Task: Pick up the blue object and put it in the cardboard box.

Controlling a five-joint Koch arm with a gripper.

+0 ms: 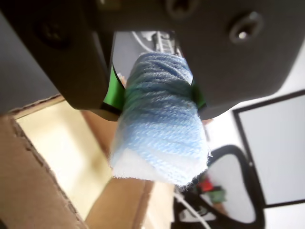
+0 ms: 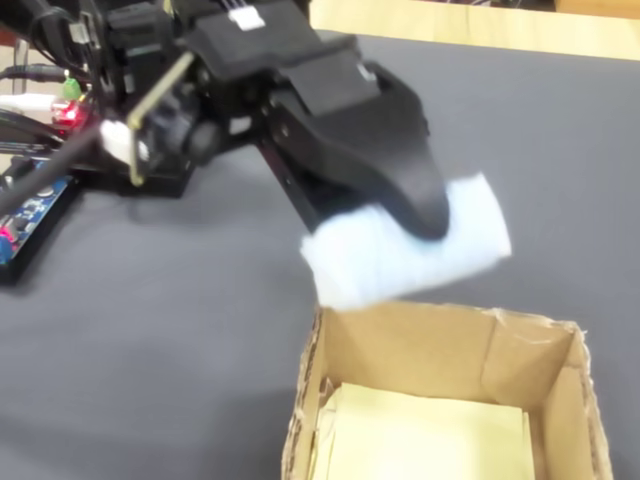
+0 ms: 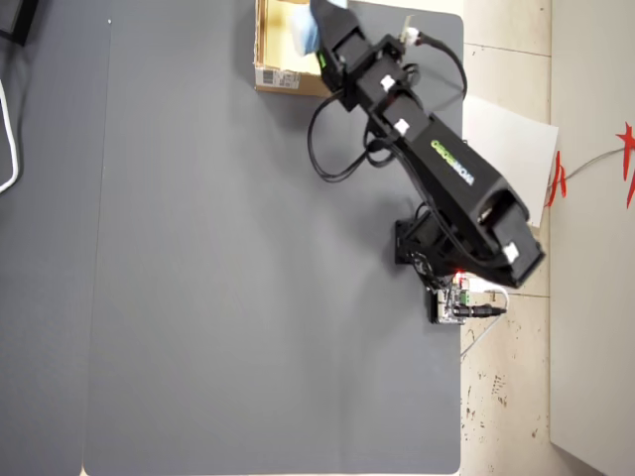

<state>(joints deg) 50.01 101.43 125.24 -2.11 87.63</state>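
Observation:
The blue object is a pale blue and white soft block, pinched between my gripper's green-padded jaws. In the fixed view the black gripper holds the blue object in the air just above the far wall of the cardboard box. The box's pale yellowish floor shows below it. From overhead, the gripper and blue object hang over the right part of the cardboard box at the top edge of the mat. In the wrist view the cardboard box lies below left.
A dark grey mat covers the table. The arm's base and a small circuit board with a red light sit at the mat's right edge. The blue board and cables lie left in the fixed view. A white sheet lies beside the mat.

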